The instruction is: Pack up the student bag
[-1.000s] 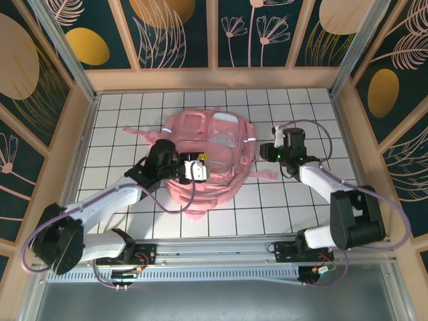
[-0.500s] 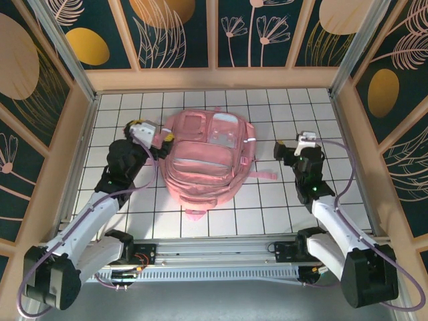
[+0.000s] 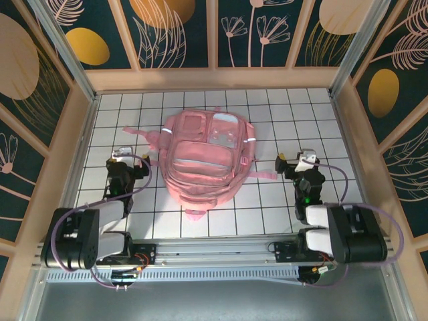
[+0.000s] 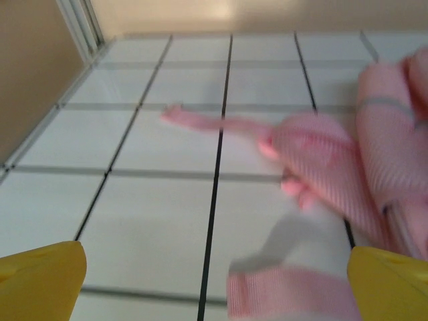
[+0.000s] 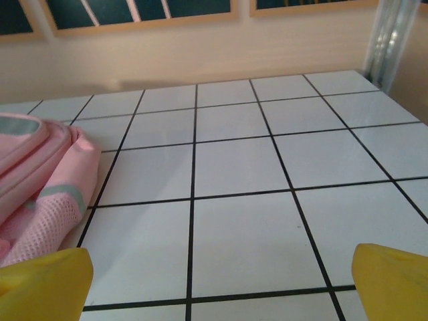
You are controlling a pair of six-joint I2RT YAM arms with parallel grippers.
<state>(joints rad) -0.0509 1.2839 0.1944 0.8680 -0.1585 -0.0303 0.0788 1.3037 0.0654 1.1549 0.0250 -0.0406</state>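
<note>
The student bag (image 3: pixel 204 157), a big pink backpack with pale stripes and translucent front pockets, lies flat in the middle of the tiled table. My left gripper (image 3: pixel 122 159) sits low to the bag's left, open; in the left wrist view its yellow fingertips (image 4: pixel 40 277) stand wide apart, and a pink strap (image 4: pixel 287 294) lies on the tiles between them, untouched. The bag's side (image 4: pixel 394 154) fills the right of that view. My right gripper (image 3: pixel 297 162) rests to the bag's right, open over bare tiles (image 5: pixel 217 281). The bag's edge (image 5: pixel 40 174) shows at the left there.
A thin pink strap (image 4: pixel 200 120) trails out over the tiles to the bag's left. Wooden walls (image 3: pixel 63 154) and metal corner posts (image 5: pixel 394 33) enclose the table. The arms' mounting rail (image 3: pixel 214 251) runs along the near edge.
Both arms have drawn back from the bag and folded toward their bases. The left gripper, over the bag a second ago, swung left and down; the right one moved a little to the right.
</note>
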